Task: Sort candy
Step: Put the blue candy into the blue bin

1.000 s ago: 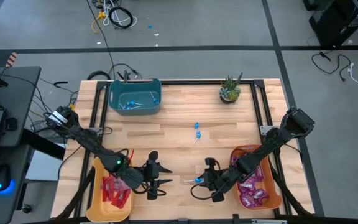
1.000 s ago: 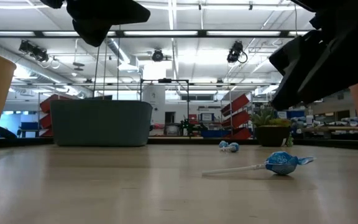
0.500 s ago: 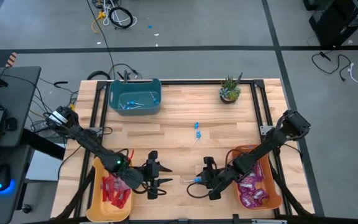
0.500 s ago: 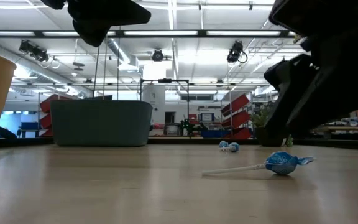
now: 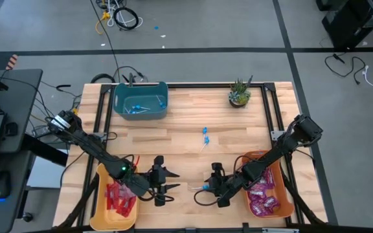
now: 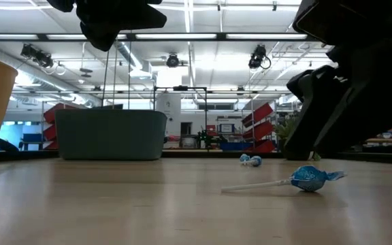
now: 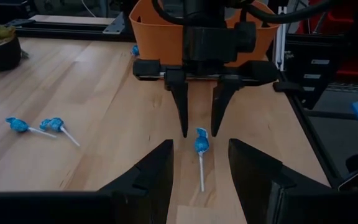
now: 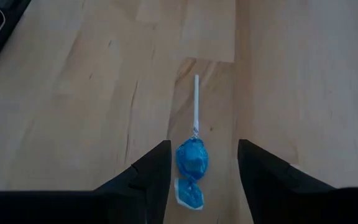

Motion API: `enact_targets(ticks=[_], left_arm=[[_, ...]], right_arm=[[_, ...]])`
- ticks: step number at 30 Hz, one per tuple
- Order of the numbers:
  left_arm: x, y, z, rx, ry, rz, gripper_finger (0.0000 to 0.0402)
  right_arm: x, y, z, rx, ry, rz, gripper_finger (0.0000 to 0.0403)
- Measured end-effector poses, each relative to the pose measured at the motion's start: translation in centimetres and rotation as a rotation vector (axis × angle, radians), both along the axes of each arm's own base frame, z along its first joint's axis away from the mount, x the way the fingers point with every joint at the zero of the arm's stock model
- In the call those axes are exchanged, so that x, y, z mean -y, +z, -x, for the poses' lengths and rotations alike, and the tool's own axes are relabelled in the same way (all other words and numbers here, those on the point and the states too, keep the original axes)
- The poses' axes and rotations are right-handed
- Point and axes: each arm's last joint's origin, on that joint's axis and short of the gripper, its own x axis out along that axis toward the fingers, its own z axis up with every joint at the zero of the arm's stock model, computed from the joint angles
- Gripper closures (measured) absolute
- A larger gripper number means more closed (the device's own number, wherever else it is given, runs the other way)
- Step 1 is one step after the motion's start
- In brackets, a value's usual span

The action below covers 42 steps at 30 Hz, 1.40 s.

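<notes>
**Right pincer hovers above a blue lollipop near the front of the bench**

The wooden bench [image 5: 186, 129] carries three bins. A teal bin [image 5: 140, 99] stands at the far left with a few blue lollipops inside. A yellow bin [image 5: 103, 188] sits at the near left and holds flat red packets [image 5: 118, 197]. An orange bin [image 5: 283, 194] at the near right holds shiny purple packets [image 5: 264, 197]. A small potted plant [image 5: 239, 92] stands near the far right edge.

Both dark arms reach in toward the front middle of the bench, facing each other. The left pincer [image 5: 167, 183] hovers beside the yellow bin, its fingers spread and holding nothing. The right pincer [image 7: 198, 121] hovers a little above the wood beside the orange bin, its two fingers spread above a blue lollipop [image 8: 192, 155]. From the right wrist view the wrapped blue head lies between the fingertips, apart from both, and the white stick points away along the bench. In the low view this lollipop [image 6: 308, 178] lies flat on the wood.

Two more blue lollipops [image 5: 205, 134] lie together near the middle of the bench, well apart from both pincers.
</notes>
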Motion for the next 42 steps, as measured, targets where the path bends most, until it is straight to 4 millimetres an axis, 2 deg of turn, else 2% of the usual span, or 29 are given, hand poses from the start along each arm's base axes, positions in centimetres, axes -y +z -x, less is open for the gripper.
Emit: enact_targets(ticks=[20, 42], left_arm=[[-0.02, 0.01, 0.0, 0.0, 0.002, -0.003, 0.0246], [-0.02, 0.0, 0.0, -0.001, 0.001, -0.007, 0.0246]], right_arm=[[0.0, 0.02, -0.02, 0.006, 0.029, 0.027, 0.0221], [-0.35, 0.35, -0.26, 0.074, 0.262, 0.201, 0.0221]])
